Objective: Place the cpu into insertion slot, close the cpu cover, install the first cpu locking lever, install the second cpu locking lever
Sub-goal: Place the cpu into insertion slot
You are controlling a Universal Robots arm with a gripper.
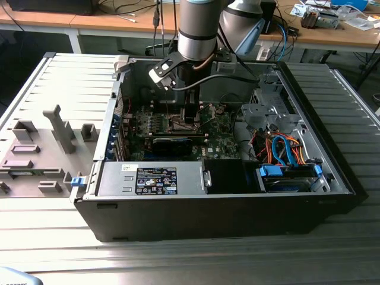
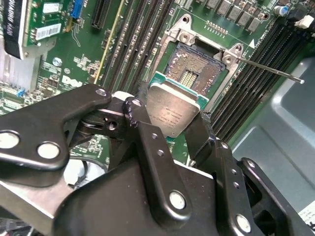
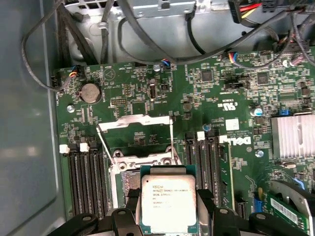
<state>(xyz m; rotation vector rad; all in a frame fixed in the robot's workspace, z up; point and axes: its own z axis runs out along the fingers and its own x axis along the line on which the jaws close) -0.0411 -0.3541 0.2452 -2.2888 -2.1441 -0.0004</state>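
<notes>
My gripper (image 2: 170,119) is shut on the cpu (image 2: 173,113), a silvery square chip with a green rim, pinched by two opposite edges between black fingers (image 3: 204,202). The chip hangs just above the green board, overlapping one edge of the insertion slot (image 2: 194,69), whose dark contact field lies bare. In the first wrist view the cpu (image 3: 168,202) covers part of the insertion slot (image 3: 124,181), and the cpu cover (image 3: 135,119) stands flipped open beyond it. A thin locking lever (image 2: 268,69) sticks out sideways, unlatched. In the exterior view the gripper (image 1: 189,116) reaches down inside the open computer case.
Rows of black memory slots (image 3: 86,182) flank the socket on both sides. A finned heat sink (image 3: 294,137) and bundles of cables (image 3: 147,44) lie close by. The case's metal walls (image 1: 122,107), a drive bay (image 1: 288,175) and a power supply (image 1: 151,178) hem in the board.
</notes>
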